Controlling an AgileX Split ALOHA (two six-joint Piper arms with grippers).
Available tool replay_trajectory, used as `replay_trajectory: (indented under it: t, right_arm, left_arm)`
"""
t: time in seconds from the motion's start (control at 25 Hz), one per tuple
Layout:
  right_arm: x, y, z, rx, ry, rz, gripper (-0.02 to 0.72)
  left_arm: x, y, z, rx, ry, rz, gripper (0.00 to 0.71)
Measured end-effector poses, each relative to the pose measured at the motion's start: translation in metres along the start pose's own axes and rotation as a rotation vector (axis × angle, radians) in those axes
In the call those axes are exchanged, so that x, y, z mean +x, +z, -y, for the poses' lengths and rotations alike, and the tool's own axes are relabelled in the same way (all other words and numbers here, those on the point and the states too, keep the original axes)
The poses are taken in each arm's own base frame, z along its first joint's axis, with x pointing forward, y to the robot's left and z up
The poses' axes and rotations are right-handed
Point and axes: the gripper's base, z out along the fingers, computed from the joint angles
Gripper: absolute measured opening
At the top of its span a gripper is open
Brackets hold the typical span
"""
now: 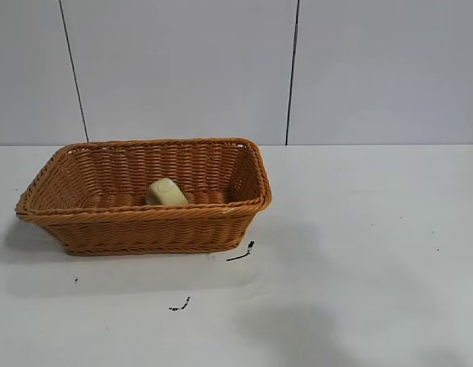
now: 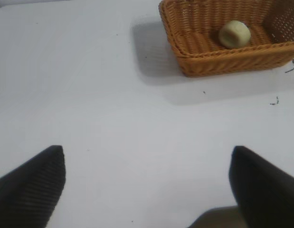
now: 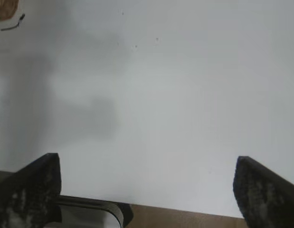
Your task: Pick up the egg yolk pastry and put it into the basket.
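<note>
Both hands, left [image 2: 147,183] and right [image 3: 146,187], spread wide and empty over the plain white worktop [image 1: 358,252], well short of the woven wicker basket [image 1: 144,229], rectangular with braided rim, where the smooth, pale domed pastry [image 1: 166,193] rests inside.

Orange-brown woven basket [image 1: 144,229], pale yellow-cream egg yolk pastry [image 1: 166,192], white table [image 1: 358,252] with black scuffs [image 1: 241,253]

A white bench [image 1: 358,252] fills the scene, with small black marks [image 1: 241,253] on it. Behind stands a pale grey panelled wall [image 1: 183,69] with two thin dark seams [image 1: 293,73]
</note>
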Motion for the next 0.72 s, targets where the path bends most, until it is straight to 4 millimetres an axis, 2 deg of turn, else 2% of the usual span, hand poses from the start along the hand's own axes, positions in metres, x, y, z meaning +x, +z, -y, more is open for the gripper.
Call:
replay_trajectory:
  t: [0.2, 0.56, 0.72]
  right_arm:
    - [0.048, 0.012, -0.001, -0.018, 0.005, 0.088, 0.68]
    - [0.08, -0.021, -0.002, -0.035, 0.007, 0.426, 0.679]
    - [0.085, -0.025, -0.002, -0.035, 0.007, 0.469, 0.68]
  left_arm:
    - [0.0, 0.0, 0.0, 0.0, 0.0, 0.0, 0.696]
    - [0.0, 0.0, 0.0, 0.0, 0.0, 0.0, 0.696]
    - [0.0, 0.0, 0.0, 0.0, 0.0, 0.0, 0.696]
